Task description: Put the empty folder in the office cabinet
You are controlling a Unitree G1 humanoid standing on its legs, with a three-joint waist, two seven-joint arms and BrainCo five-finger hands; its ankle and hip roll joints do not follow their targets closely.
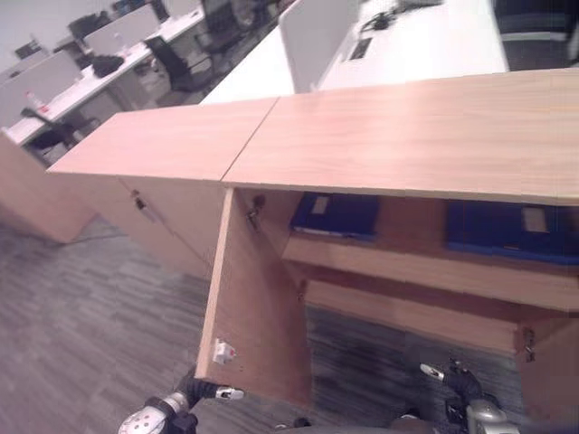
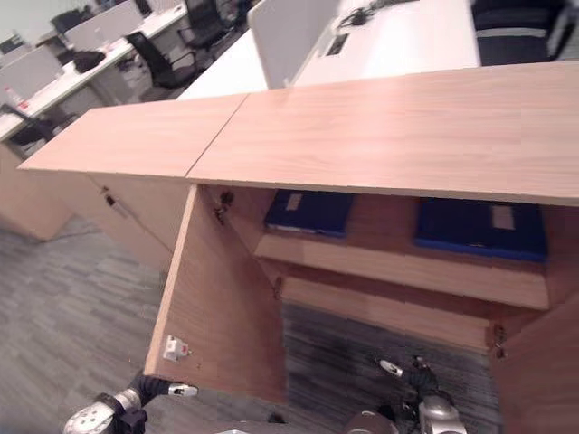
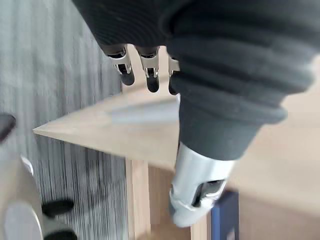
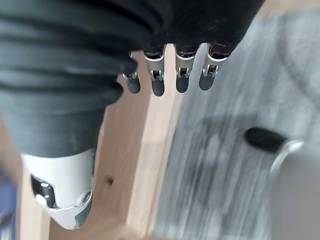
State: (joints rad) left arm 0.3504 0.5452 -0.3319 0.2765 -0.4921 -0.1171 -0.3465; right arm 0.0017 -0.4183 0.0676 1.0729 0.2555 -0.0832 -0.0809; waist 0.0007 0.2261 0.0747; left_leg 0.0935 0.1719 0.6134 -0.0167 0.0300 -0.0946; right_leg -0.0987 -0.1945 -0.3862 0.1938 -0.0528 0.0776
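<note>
Both hands hang low before the cabinet point(image 1: 407, 136), empty: the left hand point(image 1: 172, 409) by the swung-out door point(image 1: 258, 307), the right hand point(image 1: 466, 393) over the carpet point(image 1: 81, 307), fingers point(image 4: 181, 75) loosely extended, touching nothing. Two blue folders point(image 1: 336, 215) lie flat on the upper shelf point(image 1: 425, 267) inside, well apart.

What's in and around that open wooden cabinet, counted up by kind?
Blue folders on the shelf: 2, one at the left and one at the right
Open cabinet doors: 2, left door and right door
Robot hands: 2, left hand and right hand, both holding nothing
Total: 6
</note>
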